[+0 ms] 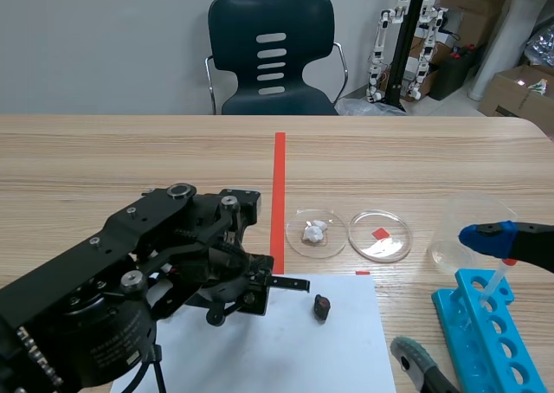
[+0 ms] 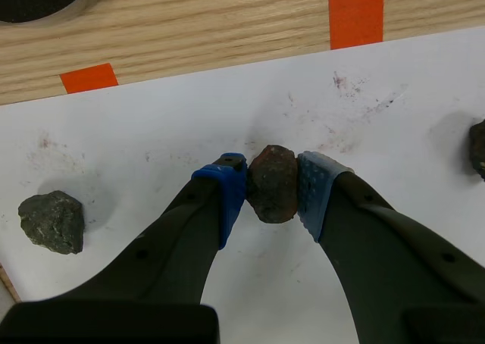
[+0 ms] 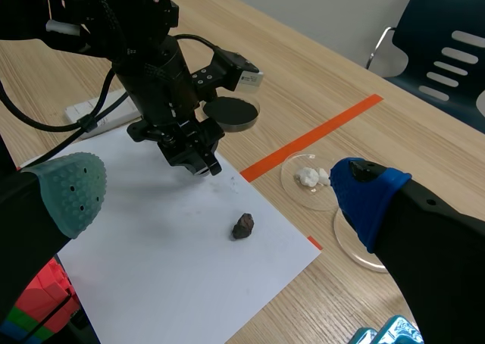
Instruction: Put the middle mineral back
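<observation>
The middle mineral (image 2: 271, 179), reddish-brown, sits clamped between the blue pads of the left gripper (image 2: 273, 196), low over the white paper (image 2: 189, 124). We can't tell if it touches the sheet. The paper lies on a pale wooden table (image 1: 130, 159). Behind it we see one dark blue chair (image 1: 272, 51) and cardboard boxes (image 1: 519, 90). We count three minerals: this one, a grey one (image 2: 51, 221) and a dark one (image 1: 321, 306). There are two clear dishes (image 1: 317, 232) and one blue rack (image 1: 485, 332). The right gripper (image 3: 220, 196) has its fingers spread wide, holding nothing.
</observation>
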